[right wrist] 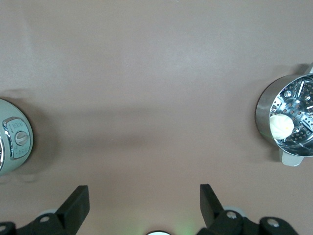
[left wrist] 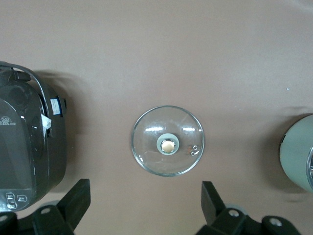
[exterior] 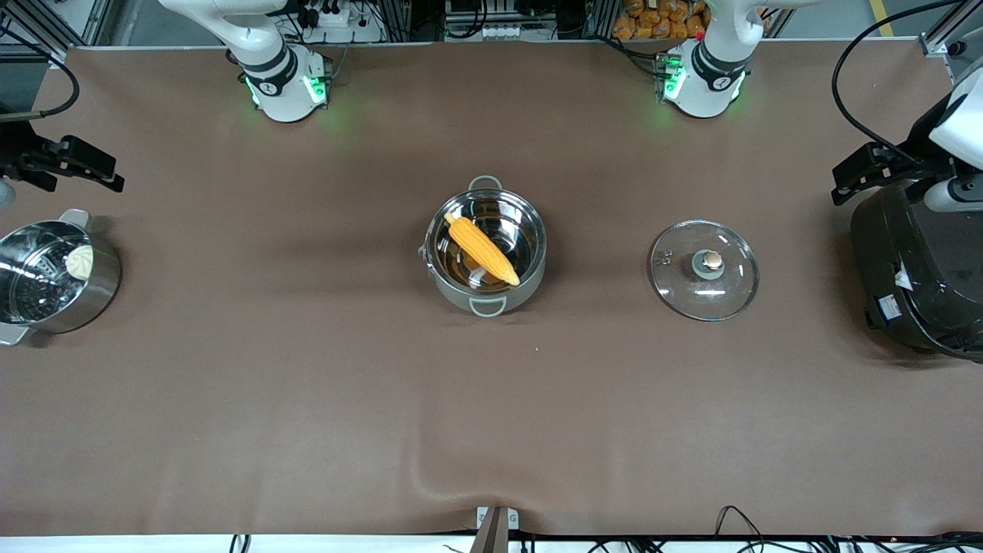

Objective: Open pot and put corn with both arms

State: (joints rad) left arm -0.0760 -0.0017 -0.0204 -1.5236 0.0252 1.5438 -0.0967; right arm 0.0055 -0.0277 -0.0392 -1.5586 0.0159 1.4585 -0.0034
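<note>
The steel pot (exterior: 539, 261) stands open at the table's middle. The yellow-orange corn (exterior: 482, 248) lies slanted inside it. The pot's glass lid (exterior: 704, 269) with a brass knob lies flat on the table beside the pot, toward the left arm's end. My left gripper (exterior: 872, 173) is open and empty, raised by the rice cooker. Its wrist view shows the lid (left wrist: 167, 141) and the pot's edge (left wrist: 298, 156) past its own gripper (left wrist: 145, 196). My right gripper (exterior: 73, 163) is open and empty, raised above the steamer pot. It also shows in its wrist view (right wrist: 144, 196).
A big black rice cooker (exterior: 914, 269) stands at the left arm's end of the table and shows in the left wrist view (left wrist: 24, 142). A steel steamer pot (exterior: 104, 288) with a white bun stands at the right arm's end and shows in the right wrist view (right wrist: 264, 115).
</note>
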